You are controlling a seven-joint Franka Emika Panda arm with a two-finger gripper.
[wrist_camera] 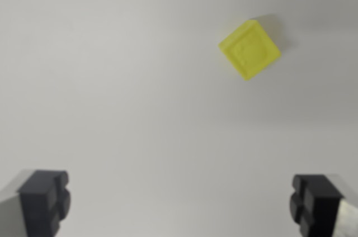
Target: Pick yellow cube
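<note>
A small translucent yellow cube (249,50) lies on a plain white surface in the upper right of the wrist view, turned so one corner points down. My gripper (180,203) is open, its two dark fingertips (45,200) showing at the bottom left and bottom right corners. Nothing sits between them. The cube lies well above the fingers in the picture and nearer the right one, apart from both.
The white surface (123,91) fills the whole view. A soft shadow band runs along the top right behind the cube.
</note>
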